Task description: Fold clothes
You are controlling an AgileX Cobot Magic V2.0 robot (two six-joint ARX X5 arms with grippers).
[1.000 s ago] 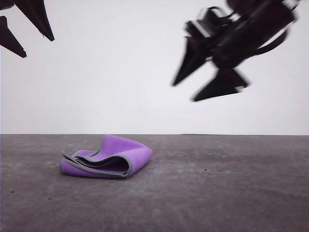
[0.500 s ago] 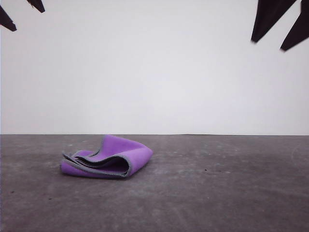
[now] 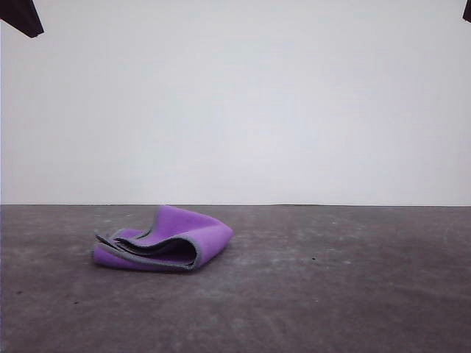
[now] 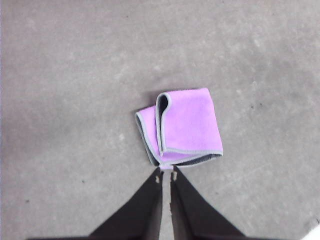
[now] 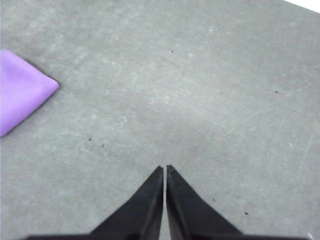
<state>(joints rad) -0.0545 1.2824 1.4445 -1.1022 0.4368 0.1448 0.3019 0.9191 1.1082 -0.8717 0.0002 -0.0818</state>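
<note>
Both your grippers hang high above the table with fingers pressed together, holding nothing: left gripper [image 4: 165,170], right gripper [image 5: 164,167]. Your folded purple cloth [image 3: 168,240] lies alone, left of centre on the bare, scuffed grey tabletop [image 3: 338,294], nothing around it; a plain white wall [image 3: 243,103] stands behind.

- In the front view, the left hand [image 3: 20,18] is cut off by the upper left corner; 1 dark tip shows, so its opening cannot be judged there.
- The right hand [image 3: 467,10] is a dark sliver at the upper right corner.
- In the right wrist view, the cloth [image 5: 20,90] is cut off by the picture's edge; 1 purple corner shows.
- The cloth's inner layers are hidden within the fold.
</note>
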